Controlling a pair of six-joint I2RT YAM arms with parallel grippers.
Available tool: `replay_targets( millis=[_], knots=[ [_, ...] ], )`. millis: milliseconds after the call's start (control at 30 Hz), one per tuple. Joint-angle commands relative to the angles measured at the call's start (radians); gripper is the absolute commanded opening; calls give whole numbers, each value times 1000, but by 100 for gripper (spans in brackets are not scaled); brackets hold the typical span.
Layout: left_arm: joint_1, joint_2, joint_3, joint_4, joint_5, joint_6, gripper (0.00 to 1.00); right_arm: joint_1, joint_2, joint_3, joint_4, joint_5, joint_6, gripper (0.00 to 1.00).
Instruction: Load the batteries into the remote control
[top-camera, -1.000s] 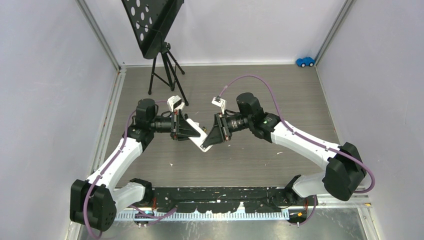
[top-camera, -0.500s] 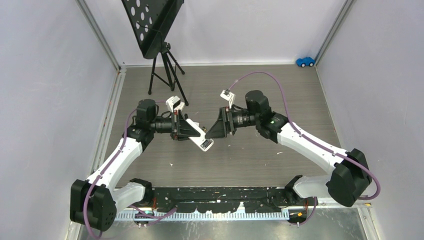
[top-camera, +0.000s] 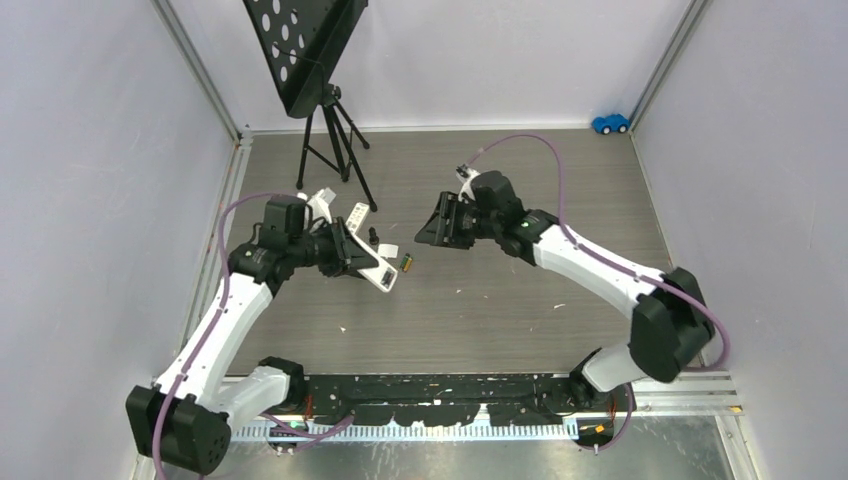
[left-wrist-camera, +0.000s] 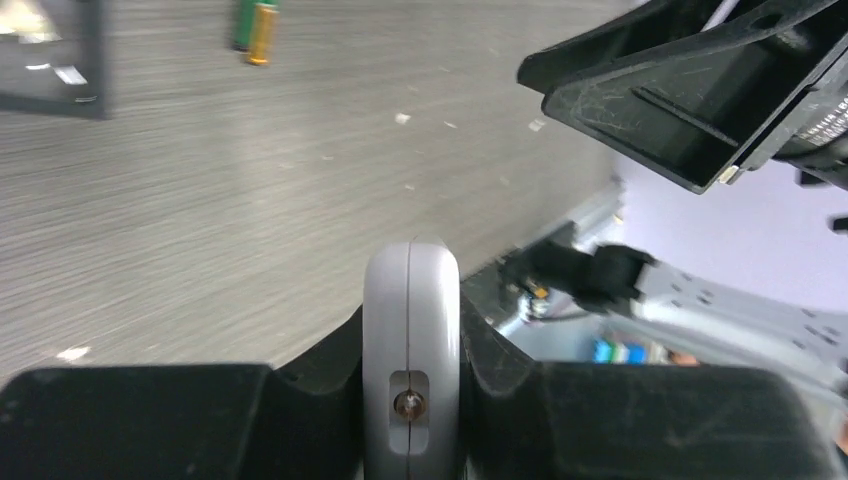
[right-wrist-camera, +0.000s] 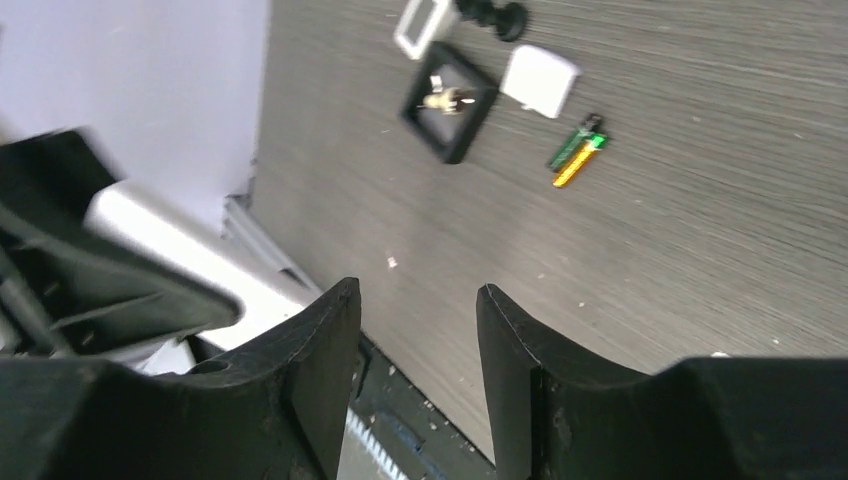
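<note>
One remote control (top-camera: 378, 272), pinched in the left jaws, slants its free end near-rightward; right jaws spread, empty.

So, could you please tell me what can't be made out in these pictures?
- Left wrist: the remote shows only its edge, gripped in the left end effector; its battery compartment is unseen.
- Right wrist: the batteries lie close together, too small to read.
- Right wrist: the black tray's contents are small and blurred.
</note>
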Motion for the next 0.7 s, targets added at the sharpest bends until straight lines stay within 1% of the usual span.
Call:
replay_targets(
  millis=[0,67,133,233,333,367,467,533,667],
  knots=[
    [7,-88,45,-158,-336,88,0,68,106,106,-99,231,22,51],
    [7,-128,34,-143,-347,99,0,93,153,127,-108,271,28,51],
    [7,-165,20,-118,-326,115,0,117,194,143,-104,308,26,52],
    [7,-195,8,-106,-322,134,0,144,273,186,-92,331,-38,55],
    [7,-209,8,-119,-352,148,0,166,351,261,-115,357,-188,59],
    [7,-210,11,-125,-358,151,0,170,380,290,-132,391,-249,60],
    [7,-208,16,-135,-363,153,0,172,464,387,-180,415,-450,65],
    [7,-207,17,-135,-363,154,0,173,520,429,-188,421,-559,71],
    [7,-207,47,-154,-372,161,0,172,603,505,-209,380,-720,75]
  ],
)
